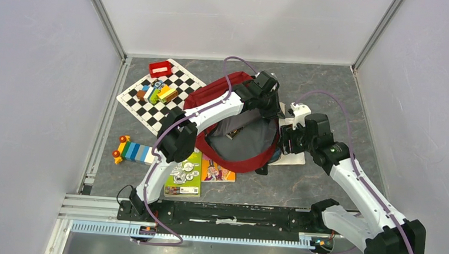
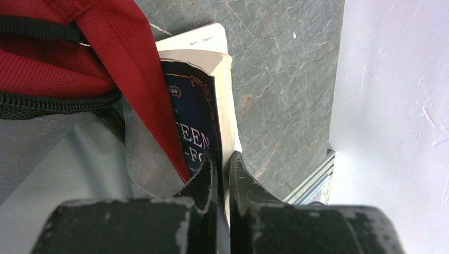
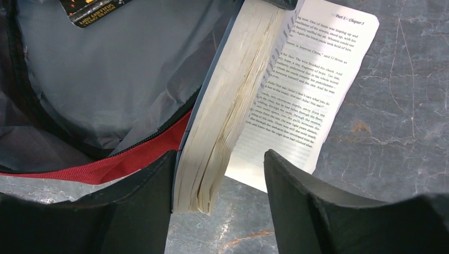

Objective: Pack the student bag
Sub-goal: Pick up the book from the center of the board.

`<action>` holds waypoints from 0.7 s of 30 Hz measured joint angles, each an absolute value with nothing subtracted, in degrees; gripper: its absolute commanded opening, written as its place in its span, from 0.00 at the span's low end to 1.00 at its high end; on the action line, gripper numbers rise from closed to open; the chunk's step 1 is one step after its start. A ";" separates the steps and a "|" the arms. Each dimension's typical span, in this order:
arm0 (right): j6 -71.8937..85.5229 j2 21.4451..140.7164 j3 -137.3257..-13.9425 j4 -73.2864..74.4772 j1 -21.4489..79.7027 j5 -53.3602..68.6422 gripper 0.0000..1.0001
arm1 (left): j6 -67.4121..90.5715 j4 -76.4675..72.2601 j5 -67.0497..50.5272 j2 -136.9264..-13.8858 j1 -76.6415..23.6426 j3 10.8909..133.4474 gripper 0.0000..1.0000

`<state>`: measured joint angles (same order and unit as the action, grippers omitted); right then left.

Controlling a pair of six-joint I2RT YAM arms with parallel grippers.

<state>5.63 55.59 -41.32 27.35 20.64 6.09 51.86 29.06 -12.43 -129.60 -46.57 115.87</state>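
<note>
The student bag (image 1: 212, 94), dark red with grey lining, lies open mid-table; its red rim shows in both wrist views (image 2: 47, 74) (image 3: 132, 159). A thick paperback book (image 3: 227, 116) with a dark blue cover (image 2: 196, 116) stands on edge at the bag's right rim, one page (image 3: 296, 95) lying flat on the table (image 1: 294, 159). My left gripper (image 1: 270, 106) (image 2: 222, 159) is shut on the book's far end. My right gripper (image 1: 287, 144) (image 3: 218, 153) is open and straddles the book's near corner: the left finger is against the cover and the right finger stands clear. Another book (image 3: 87, 10) lies inside the bag.
A chessboard mat (image 1: 181, 80) at the back left carries a small red box (image 1: 160, 69) and coloured blocks (image 1: 159, 92). A toy block train (image 1: 132, 151), a green book (image 1: 185, 174) and a colourful booklet (image 1: 217, 172) lie near the bag's front. White walls enclose the table.
</note>
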 measured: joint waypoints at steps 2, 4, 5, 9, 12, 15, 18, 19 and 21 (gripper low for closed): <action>5.23 56.23 -41.30 27.44 20.64 5.74 0.56 | 51.88 29.02 -12.43 -129.60 -46.57 115.87 0.02; 5.06 57.39 -41.04 27.09 20.71 5.74 0.53 | 51.90 28.97 -12.43 -129.60 -46.57 115.85 0.02; 5.04 58.13 -40.91 26.79 20.80 5.74 0.53 | 51.99 28.93 -12.43 -129.60 -46.57 115.85 0.02; 5.06 61.14 -40.25 24.73 20.91 5.96 0.37 | 52.21 28.77 -12.40 -129.60 -46.57 115.85 0.02; 5.15 63.18 -40.21 23.38 20.97 6.02 0.08 | 52.21 28.60 -12.25 -129.60 -46.57 115.85 0.13; 6.28 63.59 -40.40 23.42 20.93 3.38 0.00 | 51.77 28.47 -12.25 -129.60 -46.24 115.85 0.59; 7.97 63.29 -42.28 25.50 20.82 -2.96 0.00 | 50.39 28.34 -12.34 -129.32 -45.76 115.85 0.94; 8.19 63.07 -42.85 26.39 20.64 -4.91 0.00 | 49.91 28.45 -12.21 -128.97 -45.58 115.85 0.99; 8.73 62.46 -44.10 29.04 20.08 -9.02 0.00 | 48.53 28.93 -11.75 -127.87 -45.06 115.79 1.00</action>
<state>8.73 62.46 -44.10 29.04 20.08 -9.02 48.53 28.93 -11.75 -127.87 -45.06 115.79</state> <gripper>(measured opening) 0.214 0.957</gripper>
